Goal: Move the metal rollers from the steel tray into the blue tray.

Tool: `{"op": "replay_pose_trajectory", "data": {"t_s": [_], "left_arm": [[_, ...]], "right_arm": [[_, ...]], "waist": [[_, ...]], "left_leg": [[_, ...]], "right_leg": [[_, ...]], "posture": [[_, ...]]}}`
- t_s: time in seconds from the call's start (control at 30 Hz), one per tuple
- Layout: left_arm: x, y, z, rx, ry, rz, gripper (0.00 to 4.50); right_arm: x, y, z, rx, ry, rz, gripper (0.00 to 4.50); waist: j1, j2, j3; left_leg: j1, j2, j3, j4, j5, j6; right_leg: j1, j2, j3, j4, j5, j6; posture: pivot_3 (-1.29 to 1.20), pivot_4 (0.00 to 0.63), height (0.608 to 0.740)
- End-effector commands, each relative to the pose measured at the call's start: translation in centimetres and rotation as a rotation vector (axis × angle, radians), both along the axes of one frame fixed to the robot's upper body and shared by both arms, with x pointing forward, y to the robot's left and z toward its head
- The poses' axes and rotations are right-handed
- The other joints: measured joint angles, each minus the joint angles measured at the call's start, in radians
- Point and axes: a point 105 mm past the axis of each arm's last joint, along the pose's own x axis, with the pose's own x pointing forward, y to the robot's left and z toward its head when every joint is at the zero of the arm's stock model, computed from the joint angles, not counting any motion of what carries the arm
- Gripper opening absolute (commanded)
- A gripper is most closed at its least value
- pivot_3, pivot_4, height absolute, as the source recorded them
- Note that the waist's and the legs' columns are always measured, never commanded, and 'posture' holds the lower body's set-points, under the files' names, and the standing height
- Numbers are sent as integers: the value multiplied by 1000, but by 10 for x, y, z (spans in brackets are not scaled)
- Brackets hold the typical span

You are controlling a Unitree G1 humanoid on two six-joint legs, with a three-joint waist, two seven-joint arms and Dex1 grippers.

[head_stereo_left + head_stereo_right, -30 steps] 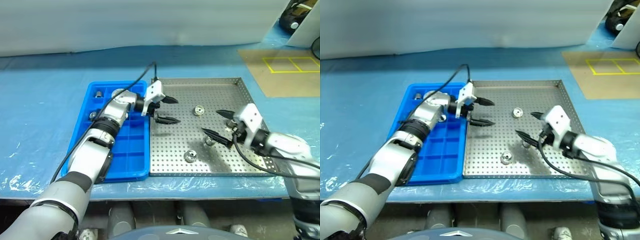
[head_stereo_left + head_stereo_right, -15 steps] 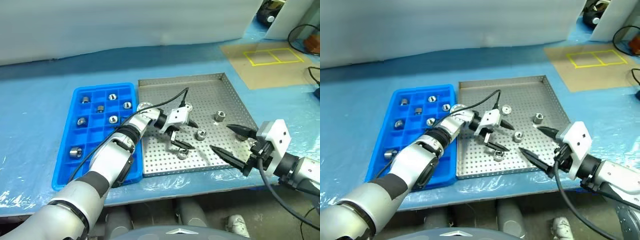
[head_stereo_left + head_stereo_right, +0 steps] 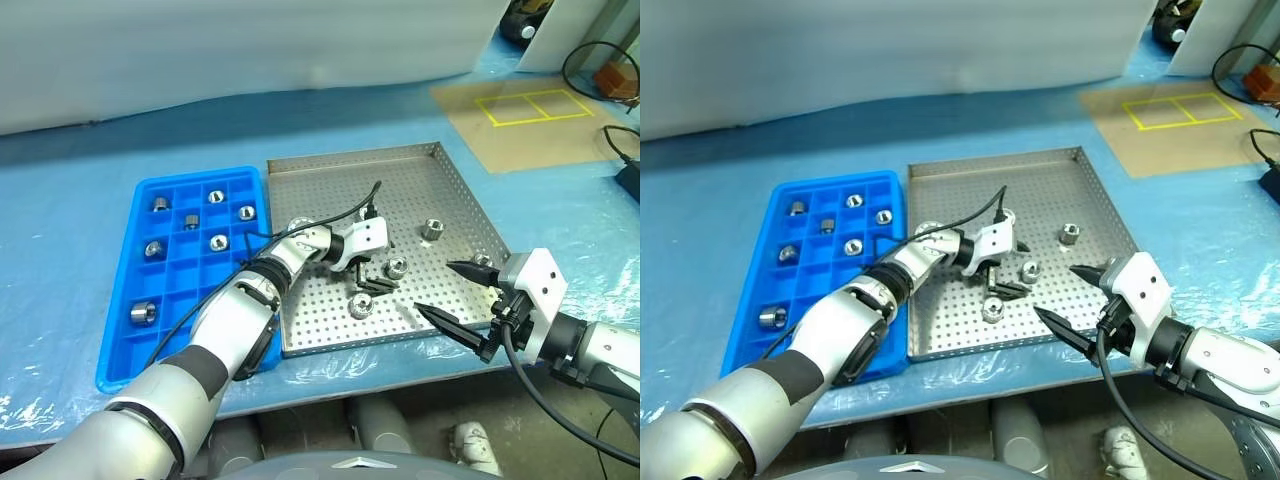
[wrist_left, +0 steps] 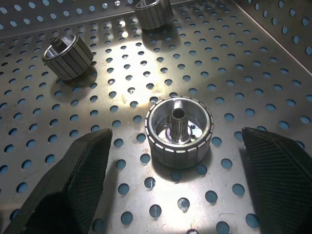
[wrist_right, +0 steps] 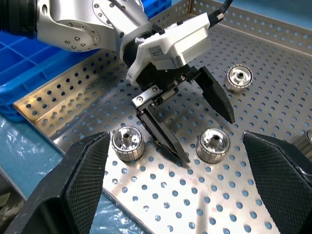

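Note:
The steel tray (image 3: 400,170) holds several loose metal rollers. My left gripper (image 5: 208,140) reaches low over the tray's middle, open, with one roller (image 4: 179,131) standing upright between its fingers (image 4: 73,180), not gripped. Another roller (image 3: 360,306) lies just in front, and others lie further back (image 3: 433,229) and to the right (image 3: 481,262). My right gripper (image 3: 432,286) hovers open and empty over the tray's front right corner. The blue tray (image 3: 178,290) lies to the left of the steel tray, with several rollers (image 3: 153,248) in its compartments.
Both trays rest on a table covered in blue film (image 3: 80,180). A cardboard sheet with yellow tape squares (image 3: 520,105) lies at the back right, with cables (image 3: 600,70) beyond it. A cable (image 3: 330,215) runs along my left arm.
The camera has swung right. My left gripper has moved right and down, from the steel tray's left edge to straddle a roller. My right gripper has drawn back to the tray's front corner.

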Motion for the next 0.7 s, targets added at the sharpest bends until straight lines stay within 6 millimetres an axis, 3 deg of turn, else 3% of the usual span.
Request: {"op": "replay_pose_trajectory", "data": {"t_s": [0.03,0.27,0.4,0.57,0.67,0.7], "left_arm": [[-6,-6,-2,-27,34,-10,4479],[-13,-8,-11,-10,50,-31,4479],[-14,-5,-16,18,54,-38,3233],[-13,-5,-14,4,57,-31,3233],[-11,-4,-15,11,47,-21,2684],[-10,-4,-15,11,43,-15,2684]], "right_arm": [[-3,3,8,-34,-59,8,4500],[-3,2,8,-38,-72,-9,4500],[-3,4,10,-30,-74,7,4500],[-2,6,9,-29,-71,12,4500],[0,6,9,-31,-75,10,4500],[1,5,10,-32,-77,10,4500]], "waist": [[-10,0,0],[-55,0,0],[-70,1,0],[-82,1,-1],[-84,1,-1],[-84,1,-1]], "left_leg": [[0,-2,0,0,-1,1],[-6,-7,0,1,-4,9],[-9,-8,0,2,-4,14],[-9,-9,-1,3,-5,15],[-9,-10,-1,3,-5,15],[-9,-10,-1,3,-5,15]], "right_leg": [[0,-2,0,-1,0,0],[2,-7,0,-12,2,6],[2,-10,-1,-14,2,6],[3,-11,-3,-14,2,6],[3,-12,-3,-14,2,6],[3,-12,-3,-14,2,6]], "posture": [[-755,150,740],[-759,150,740],[-757,150,740],[-750,150,740],[-744,150,740],[-744,150,740]]}}
